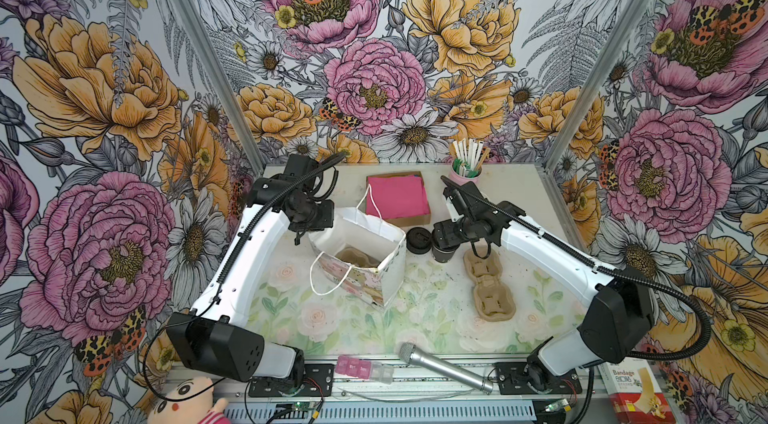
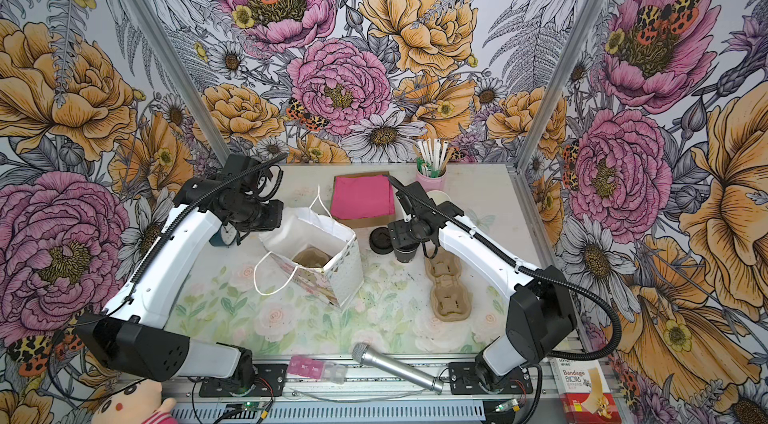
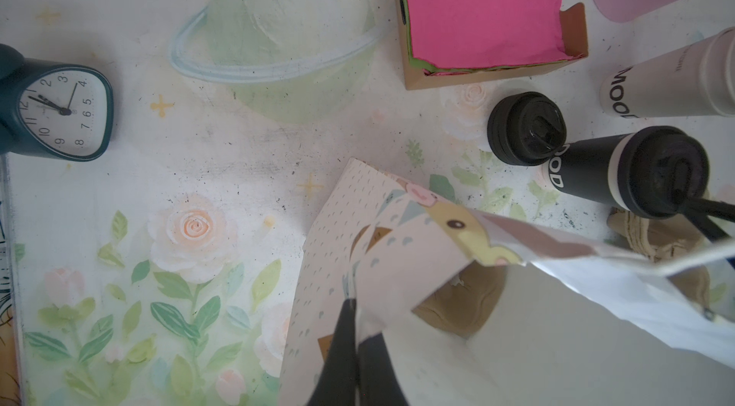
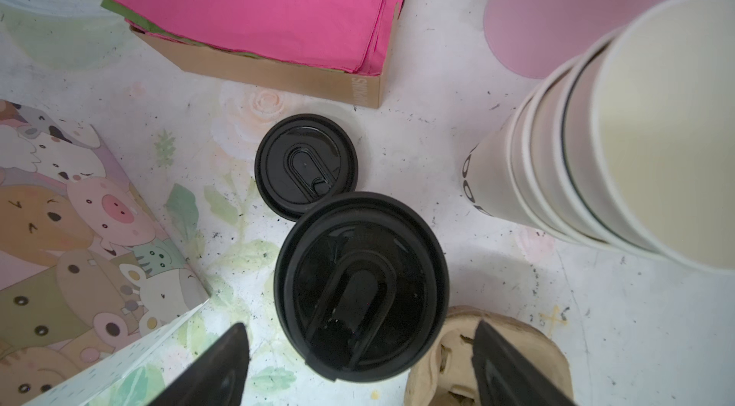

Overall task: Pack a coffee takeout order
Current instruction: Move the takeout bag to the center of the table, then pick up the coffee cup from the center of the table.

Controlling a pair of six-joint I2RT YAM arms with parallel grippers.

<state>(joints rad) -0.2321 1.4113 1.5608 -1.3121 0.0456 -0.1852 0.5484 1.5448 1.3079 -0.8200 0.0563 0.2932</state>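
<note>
Our left hand (image 3: 355, 306) is pinched tight on the rim of the paper bag (image 1: 392, 272), with the two fingers together and the paper caught between them. The bag stands open near the middle of the table (image 1: 436, 318), and a brown carrier (image 1: 353, 258) lies at the bottom of it.

Our right hand (image 4: 360, 324) hangs over a black cup (image 3: 584, 171) that already wears a lid. Its fingers are spread wide on either side of the cup, and the right wrist view shows a gap on each side. The cup stands upright on the table, between the bag and a second carrier (image 1: 490, 285).

A loose lid (image 4: 306, 165) lies flat just beside the cup, on the side toward the box (image 4: 278, 74). The pink napkins (image 1: 397, 195) sit stacked in that box at the back of the table. A stack of white cups (image 4: 596, 145) stands near a pink tumbler (image 1: 465, 175) of sticks.
</note>
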